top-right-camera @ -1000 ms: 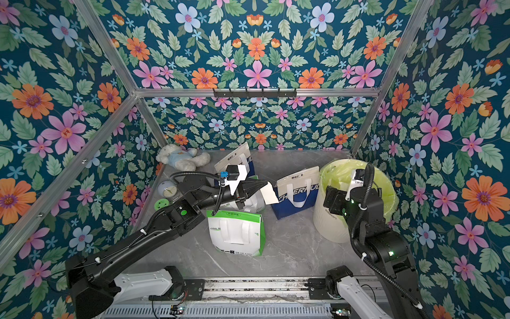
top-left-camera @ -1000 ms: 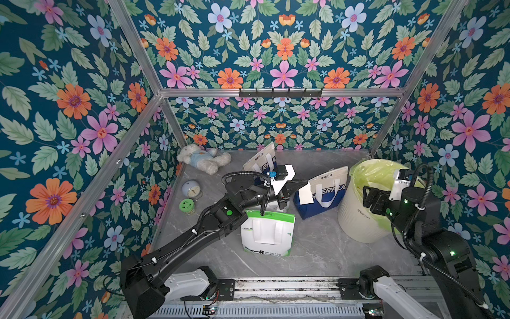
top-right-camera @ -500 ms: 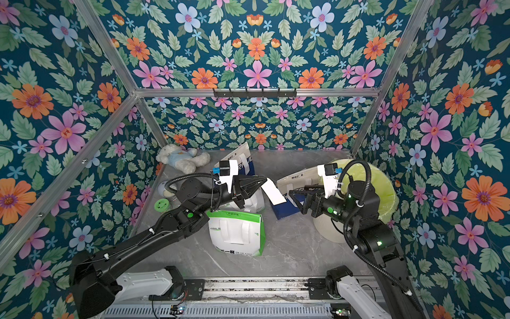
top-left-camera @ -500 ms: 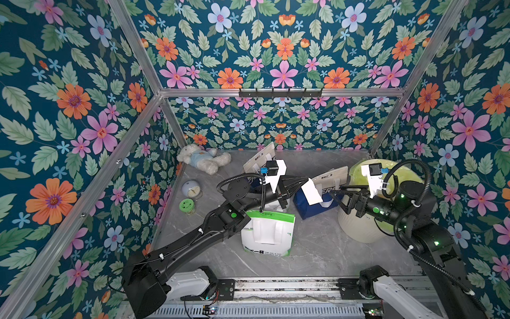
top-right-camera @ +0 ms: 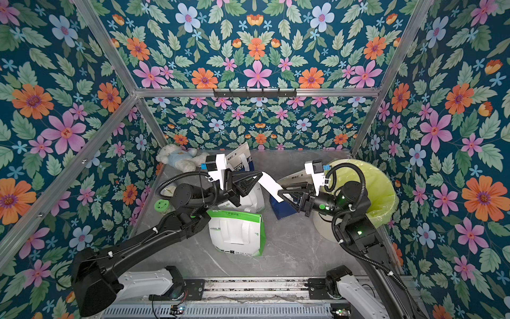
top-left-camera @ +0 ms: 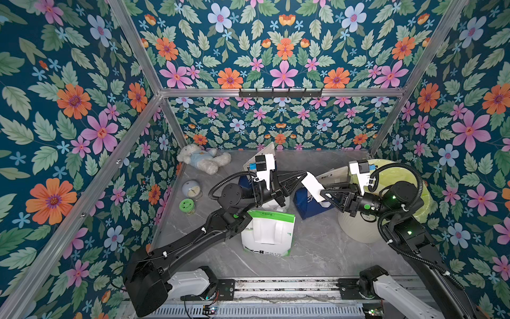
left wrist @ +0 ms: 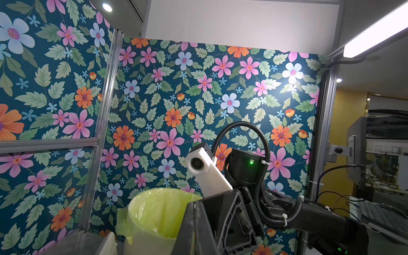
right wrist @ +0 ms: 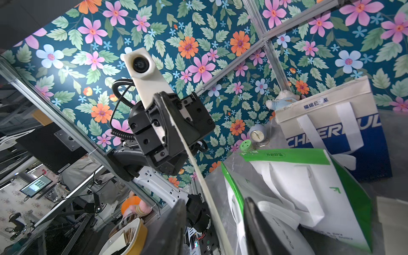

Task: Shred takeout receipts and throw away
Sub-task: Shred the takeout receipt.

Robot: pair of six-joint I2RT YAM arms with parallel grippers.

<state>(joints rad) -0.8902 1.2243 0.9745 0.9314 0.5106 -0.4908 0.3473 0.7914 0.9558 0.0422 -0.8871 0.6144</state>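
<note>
One takeout receipt (top-left-camera: 311, 185) (top-right-camera: 271, 185), a plain white sheet, hangs in the air between both arms above the bags. My left gripper (top-left-camera: 305, 174) (top-right-camera: 260, 173) (left wrist: 194, 204) is shut on its upper end. My right gripper (top-left-camera: 323, 194) (top-right-camera: 279, 193) (right wrist: 215, 199) straddles the lower end. In the right wrist view the receipt (right wrist: 194, 163) runs edge-on from the left gripper down between my right fingers, which stand apart on either side of it. No other receipts show.
A white bin (top-left-camera: 358, 229) (left wrist: 154, 212) with a yellow-green liner stands at the right, behind my right arm. A white-and-green bag (top-left-camera: 269, 232) lies in the middle. Blue-and-white bags (top-left-camera: 309, 204) stand behind it. A teddy (top-left-camera: 202, 161), a clock (top-left-camera: 190, 189) and a green jar (top-left-camera: 186, 205) sit at the left.
My right arm swung from the bin leftwards to the receipt, and its jaws have narrowed around the lower end. My left arm carried the receipt up.
</note>
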